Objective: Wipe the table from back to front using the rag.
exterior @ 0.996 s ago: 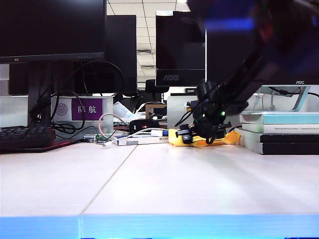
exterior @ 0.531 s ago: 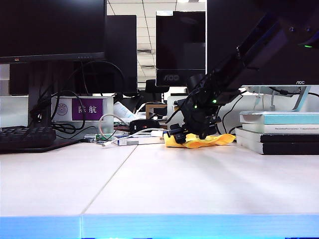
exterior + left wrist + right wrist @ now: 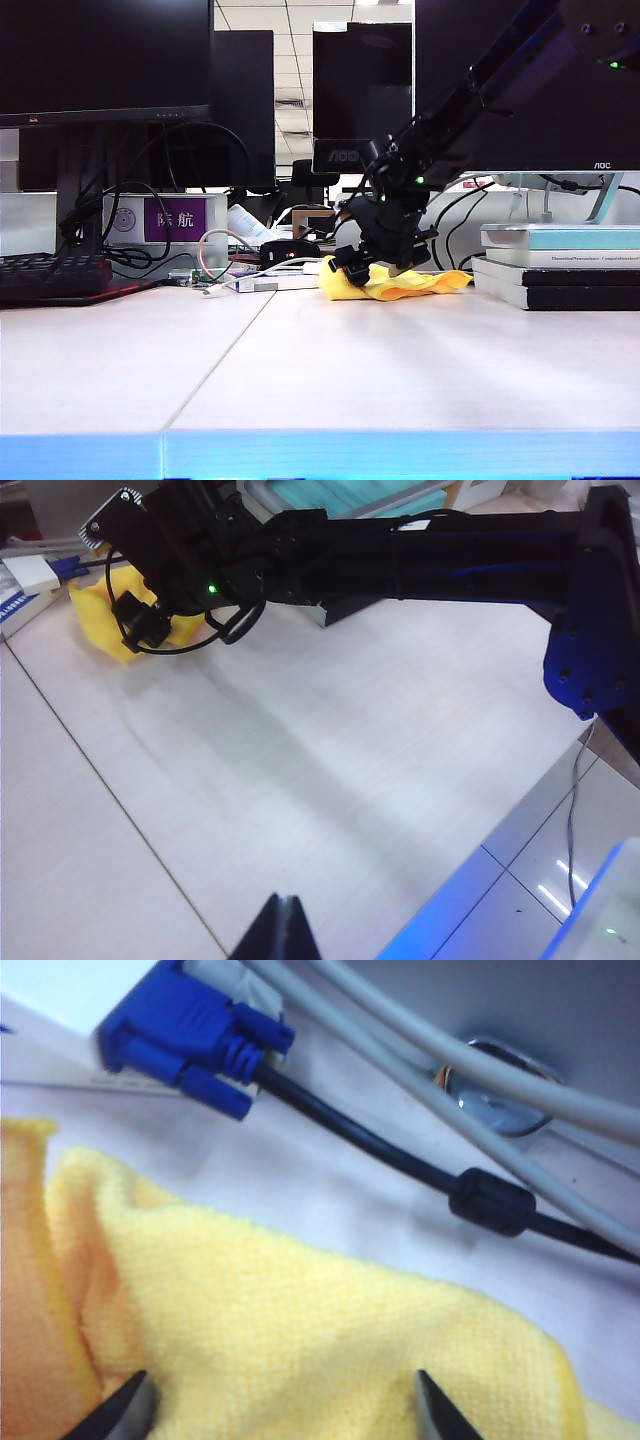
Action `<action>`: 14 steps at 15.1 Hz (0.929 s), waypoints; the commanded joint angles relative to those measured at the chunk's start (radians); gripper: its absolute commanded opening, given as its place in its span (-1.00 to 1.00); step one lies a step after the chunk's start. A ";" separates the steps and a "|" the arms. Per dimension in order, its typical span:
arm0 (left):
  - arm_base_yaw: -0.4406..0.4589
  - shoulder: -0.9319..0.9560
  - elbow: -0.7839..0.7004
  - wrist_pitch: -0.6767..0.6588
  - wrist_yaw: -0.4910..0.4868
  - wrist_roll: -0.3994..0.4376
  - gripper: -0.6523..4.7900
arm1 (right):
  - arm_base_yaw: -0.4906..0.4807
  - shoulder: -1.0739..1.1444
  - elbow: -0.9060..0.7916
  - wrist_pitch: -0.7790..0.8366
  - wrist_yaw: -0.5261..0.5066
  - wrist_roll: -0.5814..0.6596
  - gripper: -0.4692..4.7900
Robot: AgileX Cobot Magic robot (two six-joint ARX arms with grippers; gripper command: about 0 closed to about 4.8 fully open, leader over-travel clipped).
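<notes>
Lying crosswise at table (image 3: 400,370) rear, rag (image 3: 410,284); right gripper (image 3: 275,1410) agape above, left gripper (image 3: 280,930) unreadable.

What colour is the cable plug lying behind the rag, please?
The plug is bright blue, clearest in the right wrist view.

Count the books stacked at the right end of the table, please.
4, in one pile behind the rag: teal book on top, pale book next, two dark books underneath. More may sit beyond the frame.

Exterior cam sits low at table (image 3: 330,370) front edge, facing back. Left wrist cam looks across from afar; right wrist cam v. close. All share rag (image 3: 400,284).
</notes>
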 commanded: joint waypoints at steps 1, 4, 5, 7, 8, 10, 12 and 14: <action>-0.001 -0.001 0.006 0.012 0.004 0.000 -0.78 | 0.012 -0.037 0.001 -0.060 0.046 -0.003 0.45; -0.001 -0.001 0.006 0.013 0.003 0.002 -0.78 | 0.019 -0.080 0.002 -0.138 0.045 -0.003 0.05; -0.001 -0.001 0.006 0.013 0.003 0.004 -0.78 | 0.024 -0.091 0.002 -0.154 0.045 -0.003 -0.21; -0.001 -0.001 0.006 0.013 0.003 0.004 -0.78 | 0.029 -0.117 0.002 -0.188 0.043 -0.003 -0.73; -0.001 -0.001 0.006 0.013 0.003 0.004 -0.78 | 0.039 -0.134 0.002 -0.204 0.039 -0.003 -0.76; -0.001 -0.001 0.006 0.012 0.003 0.004 -0.78 | 0.055 -0.167 0.002 -0.239 0.039 -0.003 -0.74; -0.001 -0.001 0.006 0.012 0.003 0.004 -0.78 | 0.064 -0.190 0.002 -0.282 0.027 0.000 0.02; -0.001 -0.001 0.006 0.012 0.004 0.004 -0.78 | 0.069 -0.208 0.002 -0.327 -0.008 0.001 0.78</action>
